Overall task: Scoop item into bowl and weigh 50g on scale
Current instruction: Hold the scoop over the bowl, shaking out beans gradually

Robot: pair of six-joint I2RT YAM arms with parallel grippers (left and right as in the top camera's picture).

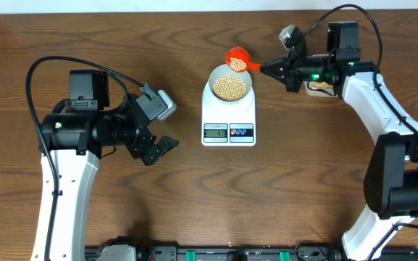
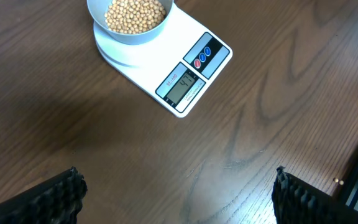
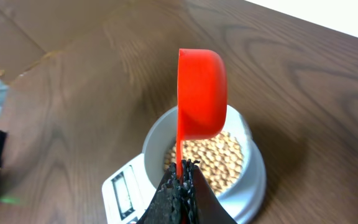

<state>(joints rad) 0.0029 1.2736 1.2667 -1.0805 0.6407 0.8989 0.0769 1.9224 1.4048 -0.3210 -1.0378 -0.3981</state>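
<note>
At the far left, the left arm's white link rises from the near edge of the wooden table (image 1: pixel 281 196) and bends toward the middle. Its left gripper (image 1: pixel 162 151) hangs over bare wood with its black fingers (image 2: pixel 59 200) spread wide and nothing between them. It points toward the scale and sits left of it and slightly nearer, well apart from it.

In the middle of the table stands the scale (image 1: pixel 228 116), a white rectangle with its display (image 2: pixel 184 84) and three round buttons (image 2: pixel 202 56), one red and two blue, at the near end. The display shows dark digits, but they are too small to read with certainty. The bowl (image 2: pixel 132 38) sits on the far part of the scale's platform, pale blue-grey and about as wide as the scale. The beans (image 1: pixel 231 87) lie inside it, a tan heap that covers the bottom and stays below the rim.

Just beyond the bowl's far-right rim is the red scoop (image 1: pixel 238 59), held over the edge of the bowl. In the right wrist view its cup is turned on its side above the beans. To its right, the right gripper (image 3: pixel 180 173) has its fingers pressed together on the scoop's thin handle, pinching it. The arm reaches in from the right side of the table.

Behind that gripper, further right, a clear tub (image 1: pixel 322 88) holding more beans is partly hidden by the arm.
</note>
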